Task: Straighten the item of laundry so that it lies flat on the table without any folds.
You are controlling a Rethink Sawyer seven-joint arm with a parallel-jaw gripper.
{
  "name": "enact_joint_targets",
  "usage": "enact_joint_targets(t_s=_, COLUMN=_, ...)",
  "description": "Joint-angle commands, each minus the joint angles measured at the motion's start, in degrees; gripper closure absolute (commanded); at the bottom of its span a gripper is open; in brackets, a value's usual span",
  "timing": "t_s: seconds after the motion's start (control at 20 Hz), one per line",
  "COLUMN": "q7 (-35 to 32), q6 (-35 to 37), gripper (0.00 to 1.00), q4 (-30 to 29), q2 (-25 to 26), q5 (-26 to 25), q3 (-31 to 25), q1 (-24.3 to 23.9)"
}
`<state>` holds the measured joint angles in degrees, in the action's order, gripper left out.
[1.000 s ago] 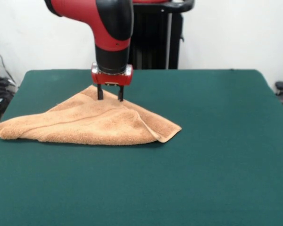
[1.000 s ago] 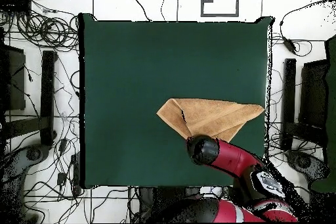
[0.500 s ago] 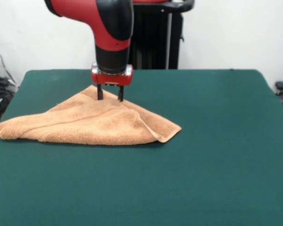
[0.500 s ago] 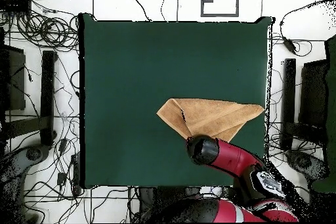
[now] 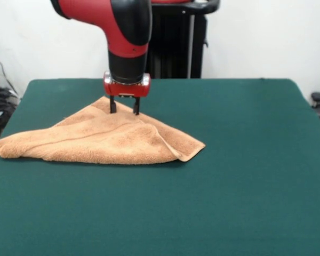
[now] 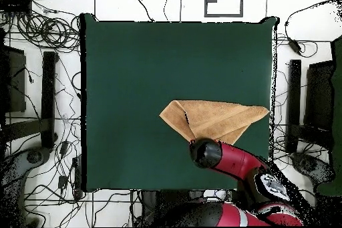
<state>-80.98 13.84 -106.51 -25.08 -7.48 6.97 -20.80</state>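
- Two dark fingers [image 5: 113, 104] of the gripper [image 5: 124, 107] stand spread apart in the front view, their tips touching the towel [image 5: 104, 140] at its far peak; nothing is pinched between them.
- From that peak the towel, folded to a rough triangle, spreads toward the camera over the table's [image 5: 245, 181] left half, one corner at the left edge.
- Overhead, the arm's red-and-black wrist [image 6: 206, 153] hides the gripper at the towel's [image 6: 217, 120] edge nearest the robot; the towel lies in the table's [image 6: 133, 71] right half, pointing at the right rim.
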Motion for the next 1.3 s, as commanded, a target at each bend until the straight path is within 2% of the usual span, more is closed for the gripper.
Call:
enact_joint_targets(t_s=0.05, q7=-8.8, q6=-16.6, gripper=0.0, q4=9.0, q2=8.5, q5=-2.4, q3=-7.0, q1=0.3)
enact_joint_targets(t_s=0.5, q7=-8.5, q6=-21.1, gripper=0.0, q4=14.5, q2=14.6, q5=-3.6, q3=-8.7, q1=-2.2)
enact_joint_targets(t_s=0.85, q7=-5.9, q6=-17.8, gripper=0.0, q4=21.5, q2=18.9, q5=-4.1, q3=-10.8, q1=-3.9)
enact_joint_targets(t_s=1.3, q7=-6.0, q6=-9.7, gripper=0.0, q4=25.2, q2=17.8, q5=-3.7, q3=-9.5, q1=-2.2)
